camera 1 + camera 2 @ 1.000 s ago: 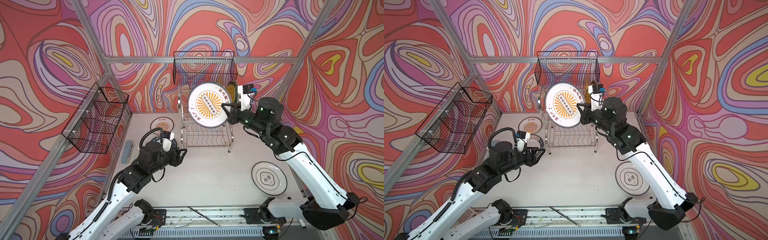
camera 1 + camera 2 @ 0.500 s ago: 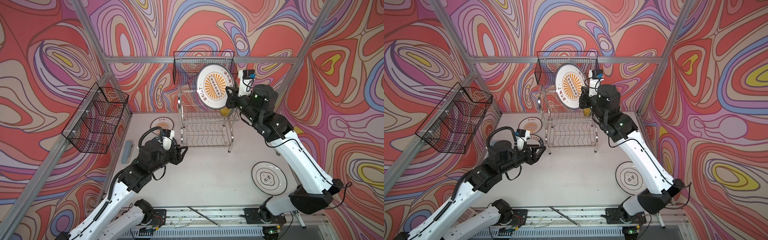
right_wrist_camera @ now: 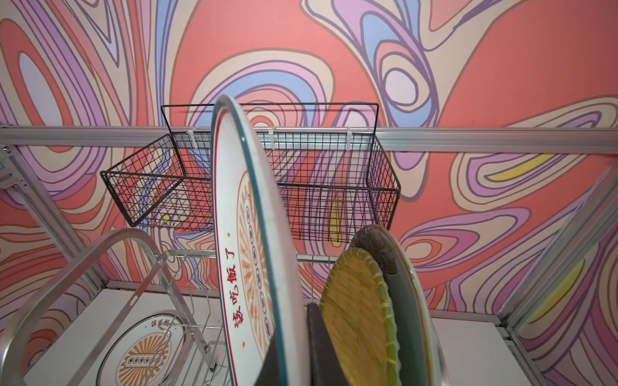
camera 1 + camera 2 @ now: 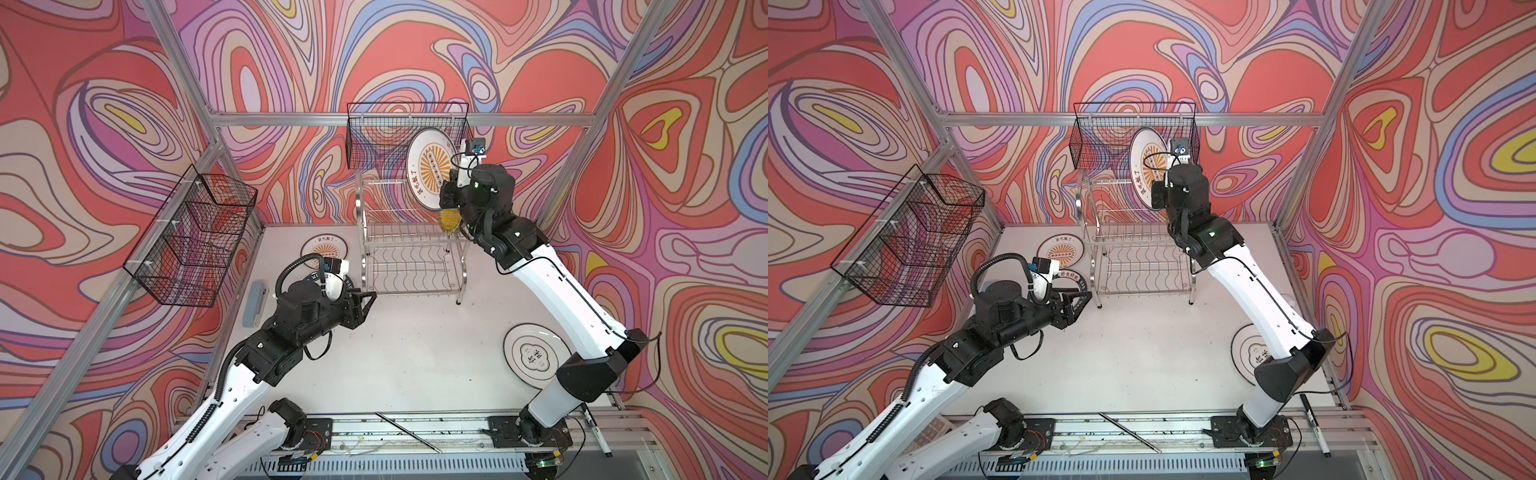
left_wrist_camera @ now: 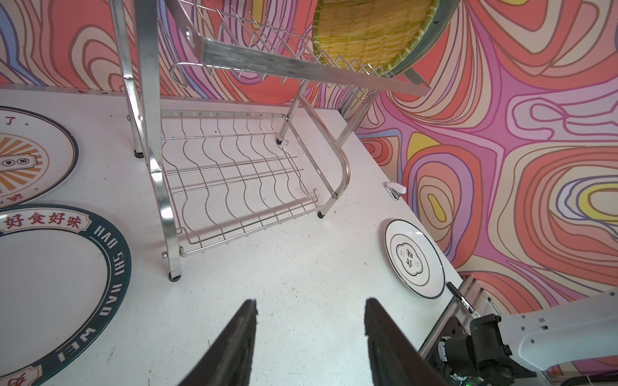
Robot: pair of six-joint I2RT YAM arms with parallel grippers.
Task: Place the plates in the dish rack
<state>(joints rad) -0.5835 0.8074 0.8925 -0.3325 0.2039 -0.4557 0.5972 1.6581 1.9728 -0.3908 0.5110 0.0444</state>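
My right gripper [image 3: 294, 320] is shut on the rim of an orange-sunburst plate [image 4: 432, 166], held on edge above the right end of the dish rack [image 4: 409, 245]. Beside it in the upper tier stand the yellow woven plate [image 3: 357, 317] and a pale aqua plate [image 3: 408, 300]. My left gripper [image 5: 309, 307] hangs open and empty over the table, front-left of the rack. On the table lie a second sunburst plate [image 4: 322, 251], a green-lettered plate [image 5: 67, 284] and a black-ringed white plate [image 4: 536, 357].
One black mesh basket [image 4: 407, 137] hangs on the back wall just behind the held plate, another [image 4: 195, 237] on the left wall. A blue-grey block [image 4: 254, 303] lies at the table's left edge. A pen [image 4: 594, 428] and a thin rod [image 4: 407, 432] lie by the front rail.
The right arm has moved the sunburst plate back towards the back wall and turned it from face-on towards edge-on over the rack's right end. The left arm has stayed still.
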